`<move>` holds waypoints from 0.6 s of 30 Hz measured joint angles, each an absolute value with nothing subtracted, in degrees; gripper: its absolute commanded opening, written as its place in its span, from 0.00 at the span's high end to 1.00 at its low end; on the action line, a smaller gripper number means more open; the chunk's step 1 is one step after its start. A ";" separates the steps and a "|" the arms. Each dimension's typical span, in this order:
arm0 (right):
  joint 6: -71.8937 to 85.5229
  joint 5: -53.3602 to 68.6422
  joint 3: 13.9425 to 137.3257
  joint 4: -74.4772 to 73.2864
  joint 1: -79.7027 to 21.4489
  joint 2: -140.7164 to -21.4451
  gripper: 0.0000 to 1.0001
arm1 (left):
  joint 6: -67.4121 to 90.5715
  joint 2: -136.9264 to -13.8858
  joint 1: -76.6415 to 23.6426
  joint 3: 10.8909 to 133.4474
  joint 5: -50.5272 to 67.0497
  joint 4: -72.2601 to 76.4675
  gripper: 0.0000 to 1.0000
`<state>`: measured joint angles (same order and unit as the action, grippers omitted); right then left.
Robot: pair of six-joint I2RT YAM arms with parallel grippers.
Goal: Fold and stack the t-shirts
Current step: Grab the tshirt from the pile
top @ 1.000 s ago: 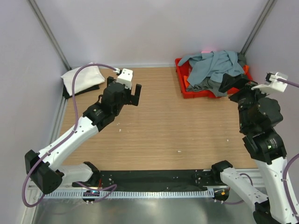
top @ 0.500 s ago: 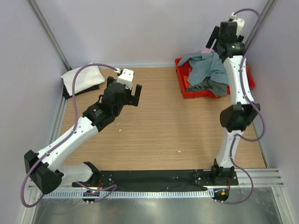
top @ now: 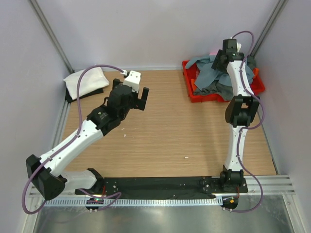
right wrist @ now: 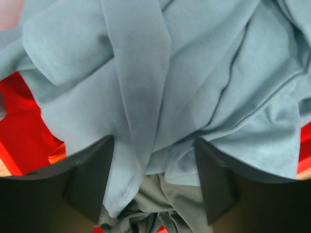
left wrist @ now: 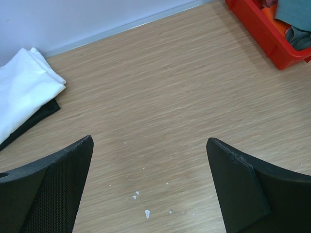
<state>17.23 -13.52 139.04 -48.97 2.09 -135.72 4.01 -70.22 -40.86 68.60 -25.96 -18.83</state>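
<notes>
The white shirt (top: 86, 81) lies folded on a dark shirt (left wrist: 34, 119), the rest in the crate (left wrist: 262, 39), where the right gripper (right wrist: 151, 167) straddles the blue shirt (right wrist: 194, 73), jaws apart, ungripped; left gripper (left wrist: 149, 145) gapes empty.

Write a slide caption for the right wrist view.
Right gripper, jaws apart, over a fold of the blue-grey t-shirt in the red crate.
</notes>
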 measured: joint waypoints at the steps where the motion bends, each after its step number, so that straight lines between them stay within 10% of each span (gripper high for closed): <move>1: 17.28 -13.28 139.04 -48.49 2.09 -135.79 0.53 | 4.01 -70.46 -40.86 68.69 -25.98 -19.05 0.01; 7: 17.02 -11.53 139.04 -46.96 2.11 -136.29 0.99 | 4.03 -72.25 -40.86 69.54 -26.41 -20.18 0.01; 18: 16.69 -5.19 144.88 -48.97 -0.84 -132.62 0.99 | 4.01 -73.78 -40.88 70.26 -27.07 -21.41 0.00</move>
<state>16.69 -5.19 144.88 -48.97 -0.84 -132.62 4.01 -73.78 -40.88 70.26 -27.07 -21.41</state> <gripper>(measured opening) 0.052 0.993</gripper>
